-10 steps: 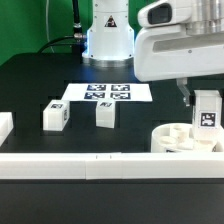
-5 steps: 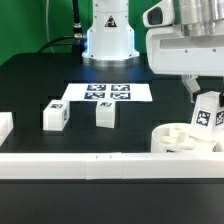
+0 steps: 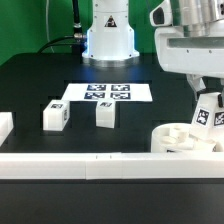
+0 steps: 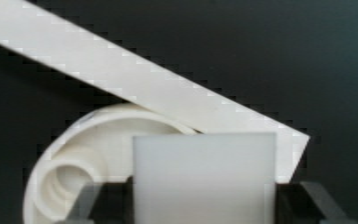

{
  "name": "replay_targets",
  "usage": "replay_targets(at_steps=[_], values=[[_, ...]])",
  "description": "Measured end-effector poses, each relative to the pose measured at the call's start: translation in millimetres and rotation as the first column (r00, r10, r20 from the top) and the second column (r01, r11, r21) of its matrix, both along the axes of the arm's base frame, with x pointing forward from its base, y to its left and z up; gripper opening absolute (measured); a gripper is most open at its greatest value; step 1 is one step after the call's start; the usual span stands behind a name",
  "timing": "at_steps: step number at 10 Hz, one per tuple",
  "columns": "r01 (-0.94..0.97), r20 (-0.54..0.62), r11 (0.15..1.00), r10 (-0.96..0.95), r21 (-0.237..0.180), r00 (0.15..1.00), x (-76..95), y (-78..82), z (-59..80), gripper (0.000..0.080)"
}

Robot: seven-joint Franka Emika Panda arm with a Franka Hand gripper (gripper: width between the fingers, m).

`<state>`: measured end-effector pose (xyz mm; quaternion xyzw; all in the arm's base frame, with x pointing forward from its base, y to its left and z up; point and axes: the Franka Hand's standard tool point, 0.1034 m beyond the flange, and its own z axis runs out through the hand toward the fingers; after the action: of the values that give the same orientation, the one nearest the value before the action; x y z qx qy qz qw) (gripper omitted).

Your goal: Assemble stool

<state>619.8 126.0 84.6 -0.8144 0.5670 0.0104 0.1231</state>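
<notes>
Over on the exterior view's right, the jaws pinch a white leg [image 3: 208, 114] by its sides, tag facing out; it is tilted at the right part of the round seat [image 3: 182, 139], and whether it touches I cannot tell; the seat rests on the black desk [image 3: 40, 85], just beside the long front rail [image 3: 90, 165]; on the wrist view the leg sits squarely between the dark fingers [image 4: 105, 205], the seat's rim curling behind it; a second leg [image 3: 54, 116] and a third leg [image 3: 104, 114] wait well apart, near the marker board [image 3: 108, 93]; the step, I'd say, is turning this leg to screw it into its socket; best to bring it upright, centre it in the hole, turn gently, and release only once the turn is done; a tilted entry could jam or shove the seat.
</notes>
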Motion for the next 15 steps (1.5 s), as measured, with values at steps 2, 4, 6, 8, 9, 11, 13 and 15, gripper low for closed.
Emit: replay_targets(at_steps=[2, 4, 6, 8, 9, 11, 13, 15], values=[[0.218, 0.002, 0.972, -0.219, 0.085, 0.976, 1.6, -3.7, -0.3, 0.0341], [0.471, -0.055, 0.864, -0.469, 0.178, 0.881, 2.8, -3.4, -0.6, 0.0341], [0.576, -0.106, 0.792, -0.567, 0.203, 0.817, 2.8, -4.2, -0.8, 0.0341], [0.62, -0.129, 0.758, -0.607, 0.206, 0.784, 2.9, -3.9, -0.8, 0.0345], [0.619, -0.129, 0.758, -0.606, 0.205, 0.785, 2.8, -3.9, -1.0, 0.0345], [0.569, -0.124, 0.799, -0.555, 0.195, 0.822, 4.2, -1.0, 4.3, 0.0572], [0.453, -0.076, 0.875, -0.446, 0.171, 0.892, 7.6, 8.3, 19.1, 0.0634], [0.321, -0.021, 0.934, -0.321, 0.157, 0.947, 6.8, 6.4, 15.9, 0.0649]])
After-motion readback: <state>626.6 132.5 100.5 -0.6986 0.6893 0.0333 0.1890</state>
